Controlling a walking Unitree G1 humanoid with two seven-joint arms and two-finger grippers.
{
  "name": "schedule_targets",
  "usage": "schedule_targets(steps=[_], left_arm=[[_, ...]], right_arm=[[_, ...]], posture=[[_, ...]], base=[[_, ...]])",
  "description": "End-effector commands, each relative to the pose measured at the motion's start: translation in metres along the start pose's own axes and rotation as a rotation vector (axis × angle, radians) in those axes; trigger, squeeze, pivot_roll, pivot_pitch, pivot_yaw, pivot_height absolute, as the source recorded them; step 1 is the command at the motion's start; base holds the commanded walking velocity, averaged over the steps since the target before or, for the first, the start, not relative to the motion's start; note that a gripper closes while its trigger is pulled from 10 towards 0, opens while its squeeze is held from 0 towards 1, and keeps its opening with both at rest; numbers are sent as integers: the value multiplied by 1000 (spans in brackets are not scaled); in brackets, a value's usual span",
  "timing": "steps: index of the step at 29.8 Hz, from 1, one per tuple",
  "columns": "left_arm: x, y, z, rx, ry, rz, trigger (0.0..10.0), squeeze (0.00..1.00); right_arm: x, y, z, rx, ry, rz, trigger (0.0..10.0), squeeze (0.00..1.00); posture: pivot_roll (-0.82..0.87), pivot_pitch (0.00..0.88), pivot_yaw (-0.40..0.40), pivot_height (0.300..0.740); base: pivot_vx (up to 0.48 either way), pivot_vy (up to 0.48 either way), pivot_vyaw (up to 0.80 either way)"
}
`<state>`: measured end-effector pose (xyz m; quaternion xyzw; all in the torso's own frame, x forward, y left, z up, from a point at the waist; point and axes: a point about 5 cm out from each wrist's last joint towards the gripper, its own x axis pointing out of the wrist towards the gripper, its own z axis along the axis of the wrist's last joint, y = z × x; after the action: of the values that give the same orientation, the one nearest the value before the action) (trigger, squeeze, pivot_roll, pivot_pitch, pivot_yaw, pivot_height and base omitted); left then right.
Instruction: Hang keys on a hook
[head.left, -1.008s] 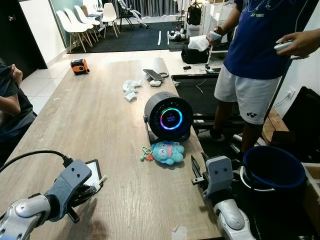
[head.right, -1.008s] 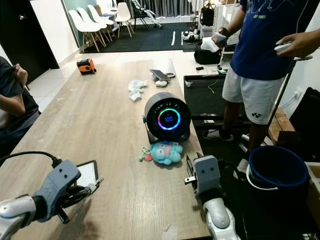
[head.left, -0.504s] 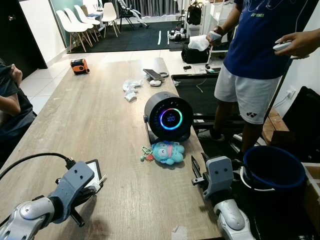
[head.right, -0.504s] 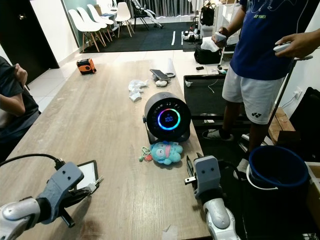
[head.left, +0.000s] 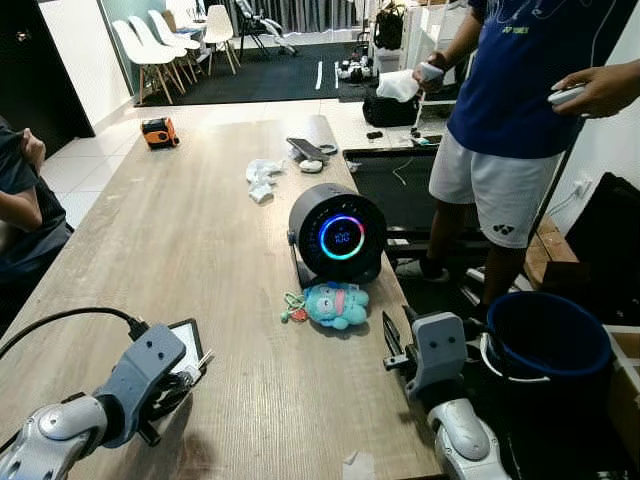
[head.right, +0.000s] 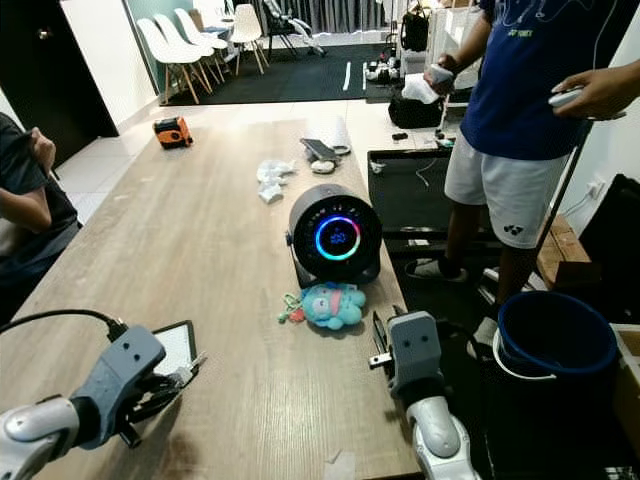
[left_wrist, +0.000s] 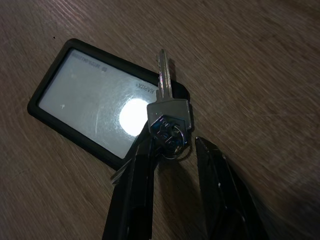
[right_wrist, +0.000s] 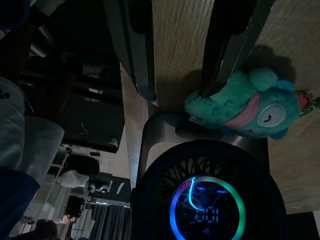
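A silver key (left_wrist: 166, 95) on a ring lies across a black card holder (left_wrist: 85, 107) on the wooden table (head.left: 200, 230), near its front left. My left gripper (left_wrist: 172, 145) is low over it, open, with the key ring between the fingers and against one finger (left_wrist: 137, 190). In the eye views the key's tip (head.left: 204, 358) pokes out past that gripper (head.left: 185, 378). A teal plush keychain (head.left: 336, 305) with a small ring (head.left: 292, 309) lies before a round black fan (head.left: 338, 235). My right gripper (head.left: 392, 345) stands open at the table's right edge, pointing at the plush (right_wrist: 245, 107).
A person in a blue shirt (head.left: 520, 90) stands to the right of the table holding a controller. Another person (head.left: 20, 200) sits at the left edge. A blue bucket (head.left: 548, 335) stands at right. Crumpled paper (head.left: 262, 178), a phone (head.left: 305, 149) and an orange tape measure (head.left: 158, 131) lie farther back.
My left gripper has shifted slightly over the card holder and key. The right arm and the plush have stayed put.
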<state>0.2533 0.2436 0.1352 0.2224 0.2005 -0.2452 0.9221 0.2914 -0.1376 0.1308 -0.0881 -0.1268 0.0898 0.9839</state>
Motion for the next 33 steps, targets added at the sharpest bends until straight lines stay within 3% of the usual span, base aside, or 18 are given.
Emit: schedule_targets(steps=[1, 5, 6, 7, 8, 9, 13, 14, 16, 17, 23, 24, 25, 28, 29, 30, 31, 33], left_arm=[[0, -3, -9, -6, 30, -12, 4549, 0], [1, -4, -10, -7, 33, -14, 4000, 0], [1, -4, -10, -7, 34, -13, 2745, 0], [1, -4, -10, -7, 34, -13, 2745, 0], [1, -4, -11, -9, 36, -11, 1176, 0], [2, -4, -11, -10, 36, -9, 667, 0], [2, -2, -11, -11, 35, 2, 39, 0], [2, 0, -10, -9, 32, 17, 1490, 0], [1, 2, -9, -7, 29, 28, 1490, 0], [2, 10, -4, -14, 4, 83, 10000, 0], [-2, 24, 24, -137, -161, 140, 10000, 0], [-8, 26, 47, -253, -285, 82, 10000, 0], [-10, 26, 54, -286, -325, 57, 10000, 0], [-12, 25, 59, -304, -348, 41, 10000, 0], [-13, 25, 74, -372, -429, 20, 10000, 0], [-13, 25, 74, -372, -429, 20, 10000, 0], [-9, 28, 90, -488, -504, 63, 10000, 0], [-3, 31, 93, -553, -500, 110, 10000, 0]], right_arm=[[-2, 2, -2, 3, 14, 3, 10000, 0], [-2, 2, -2, 3, 13, 2, 10000, 0], [-2, 2, -2, 3, 13, 2, 10000, 0], [-2, 2, -2, 3, 13, 2, 10000, 0], [-2, 1, -2, 3, 13, 2, 10000, 0], [-2, 1, -2, 3, 13, 1, 10000, 0], [-2, 1, -2, 2, 13, 1, 10000, 0], [-2, 1, -2, 2, 12, 1, 10000, 0], [-2, 1, -2, 2, 12, 1, 10000, 0], [-1, 1, -2, 2, 12, 2, 10000, 0], [-1, 2, -2, 3, 10, 4, 10000, 0], [0, 2, -1, 2, 8, 5, 10000, 0], [0, 2, -1, 1, 7, 5, 10000, 0], [0, 2, -1, 1, 7, 5, 10000, 0], [0, 1, -1, 0, 7, 4, 10000, 0], [0, 1, -1, 0, 7, 4, 10000, 0], [1, 1, -1, -1, 6, 5, 10000, 0], [1, 1, -1, -1, 6, 5, 10000, 0]], posture=[[69, 161, 100, 740], [68, 160, 101, 740], [67, 160, 101, 740], [67, 160, 101, 740], [68, 159, 100, 740], [68, 159, 100, 740], [67, 159, 101, 740], [68, 157, 101, 740], [68, 157, 101, 740], [68, 157, 101, 740], [68, 154, 100, 740], [68, 153, 100, 740], [68, 153, 100, 740], [68, 153, 100, 740], [66, 145, 101, 740], [66, 145, 101, 740], [66, 145, 101, 740], [63, 140, 100, 740]], base=[[0, 0, 0], [0, 0, 0], [0, 0, 0], [0, 0, 0], [0, 0, 0], [0, 0, 0], [0, 0, 0], [0, 0, 0], [0, 0, 0], [0, 0, 0], [0, 0, 0], [0, 0, 0], [0, 0, 0], [0, 0, 0], [0, 0, 0], [0, 0, 0], [0, 0, 0], [0, 0, 0]])
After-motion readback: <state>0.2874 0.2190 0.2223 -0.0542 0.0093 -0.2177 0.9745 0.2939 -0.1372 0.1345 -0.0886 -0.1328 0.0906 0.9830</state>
